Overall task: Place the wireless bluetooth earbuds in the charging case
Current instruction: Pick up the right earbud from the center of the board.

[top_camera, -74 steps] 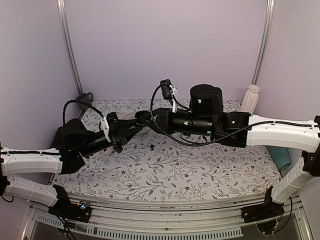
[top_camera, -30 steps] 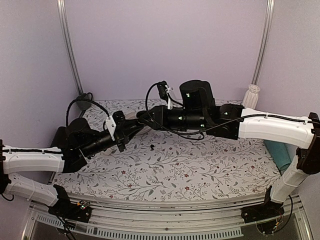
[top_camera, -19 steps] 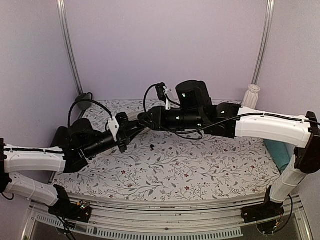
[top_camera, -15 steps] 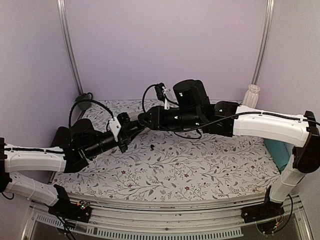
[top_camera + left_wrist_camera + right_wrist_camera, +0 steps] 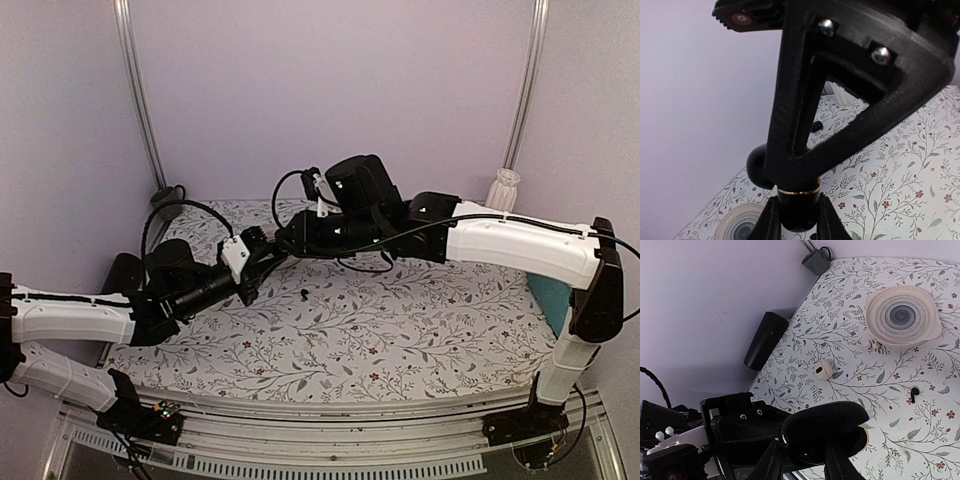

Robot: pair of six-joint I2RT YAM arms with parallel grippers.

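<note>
One case, held clear of the tabletop.
Left gripper jaws clamp it steady; right gripper jaws pinch it, likely to open it; one earbud lies below.

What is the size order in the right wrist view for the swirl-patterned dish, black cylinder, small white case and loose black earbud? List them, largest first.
1. swirl-patterned dish
2. black cylinder
3. small white case
4. loose black earbud
Dish over cylinder is the closest call; the rest differ plainly.
</note>
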